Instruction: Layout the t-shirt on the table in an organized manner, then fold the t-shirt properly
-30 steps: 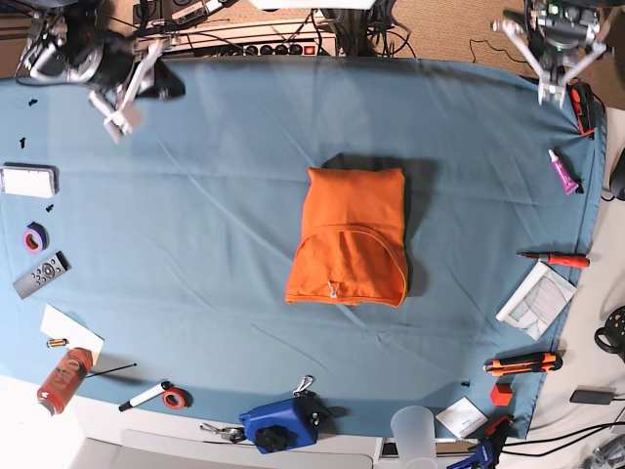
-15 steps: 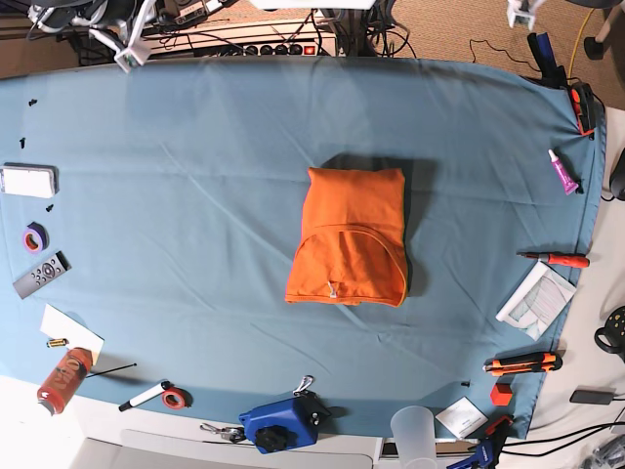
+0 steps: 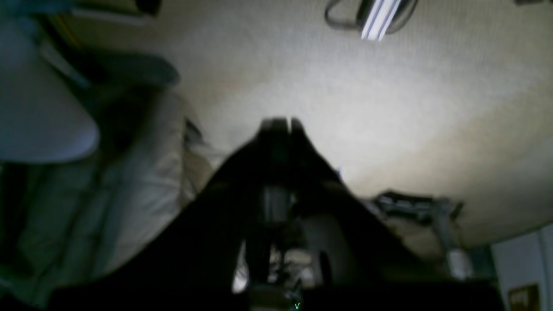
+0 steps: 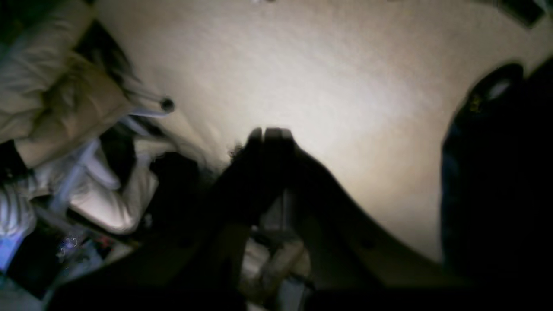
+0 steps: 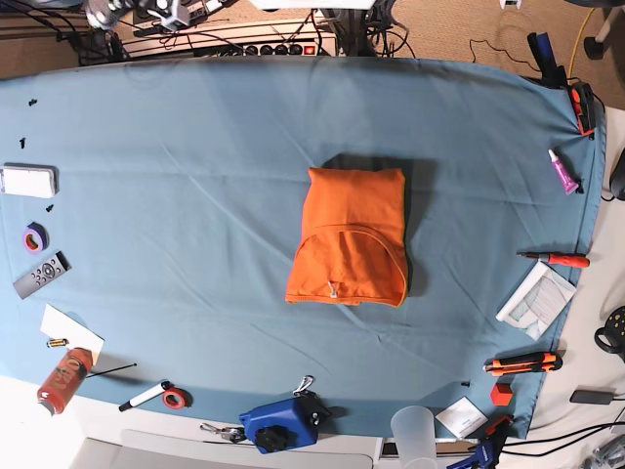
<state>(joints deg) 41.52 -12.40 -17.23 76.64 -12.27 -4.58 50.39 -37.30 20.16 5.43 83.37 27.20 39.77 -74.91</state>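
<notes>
The orange t-shirt [image 5: 350, 237] lies folded into a compact rectangle at the middle of the table [image 5: 195, 176], which is draped in blue cloth. Nothing touches it. Both arms are drawn back past the far edge, and in the base view only a bit of the right arm [image 5: 161, 12] shows at the top left. In the left wrist view my left gripper [image 3: 281, 124] is shut and empty against a beige surface. In the right wrist view my right gripper [image 4: 270, 133] is likewise shut with nothing held. Neither wrist view shows the shirt.
Small items ring the table: a white box [image 5: 27, 181], purple tape [image 5: 35, 236] and a remote [image 5: 41, 275] at the left; an orange-red bottle [image 5: 64, 379], a blue device [image 5: 283, 422] and a plastic cup [image 5: 414, 430] at the front; a screwdriver [image 5: 559, 259] and a booklet [image 5: 536, 293] at the right.
Both arms have pulled back beyond the table's far edge and have almost left the base view. The folded t-shirt has not moved.
</notes>
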